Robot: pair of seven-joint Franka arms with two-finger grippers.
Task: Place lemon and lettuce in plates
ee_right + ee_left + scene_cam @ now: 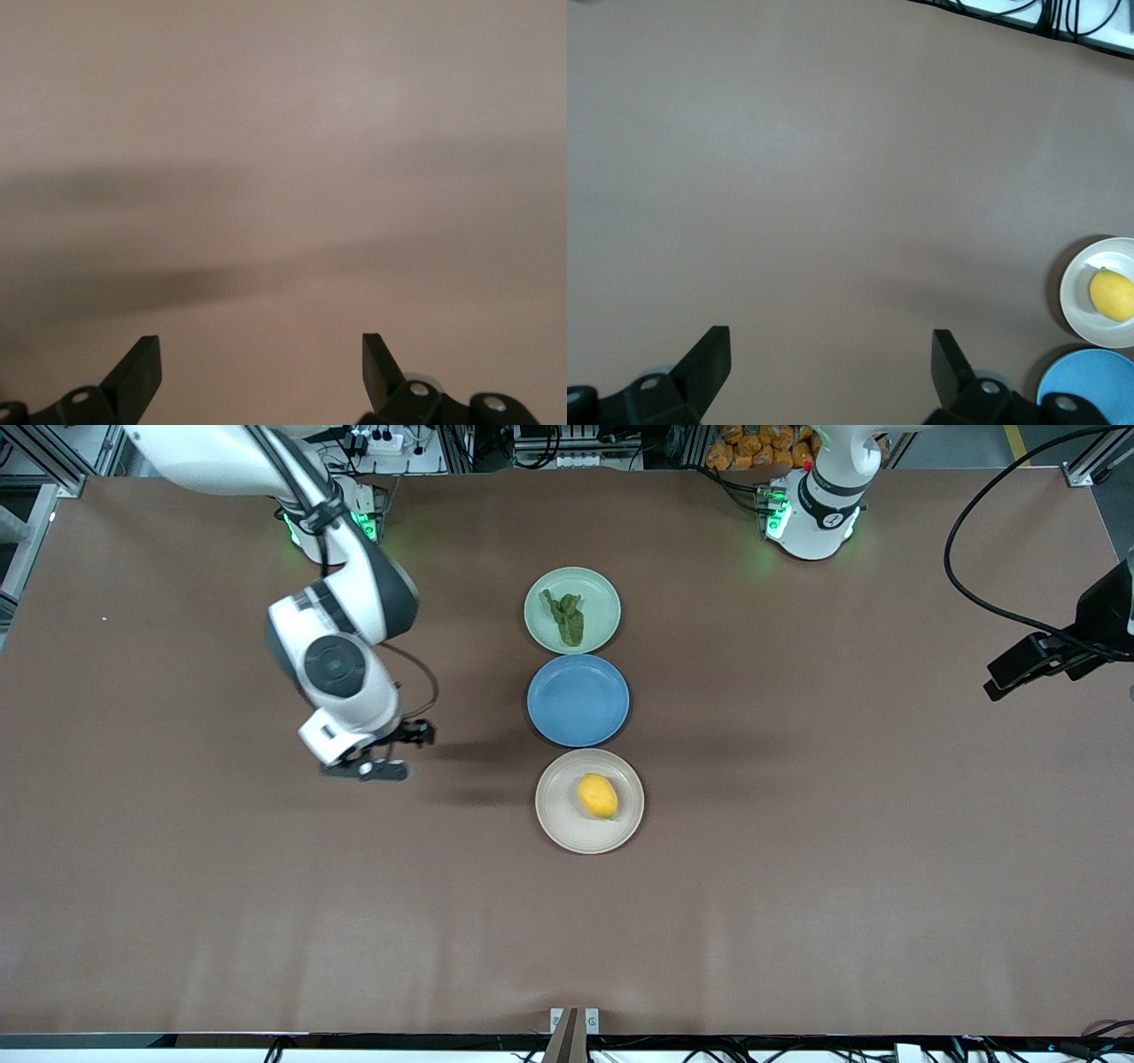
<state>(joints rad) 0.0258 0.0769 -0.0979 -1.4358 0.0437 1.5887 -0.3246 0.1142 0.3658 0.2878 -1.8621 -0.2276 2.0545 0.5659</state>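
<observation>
Lemon (598, 795) sits in the beige-white plate (560, 824), nearest my front camera. Lettuce (565, 617) lies in the mint green plate (598, 590), closest to the robot bases. Blue plate (578, 700) between them holds nothing.

Handling, my guess: the lemon is firm, light, smooth-skinned and rolls easily, so I'd pinch it across the short middle, not the pointed ends. The lettuce looks soft and floppy (nearly weightless), best taken by a bunched fold near its centre.

Right pincer (390, 755) hangs over bare desk (177, 912) toward the right arm's end, level with the gap between the blue and beige-white plates, fingers spread and holding nothing; its wrist view shows only desk. Left pincer (831, 376) is also spread and empty, over bare desk toward the left arm's end, with lemon and blue plate at the edge of its wrist view; that arm waits.

Both items look placed, so I judge the task done.
</observation>
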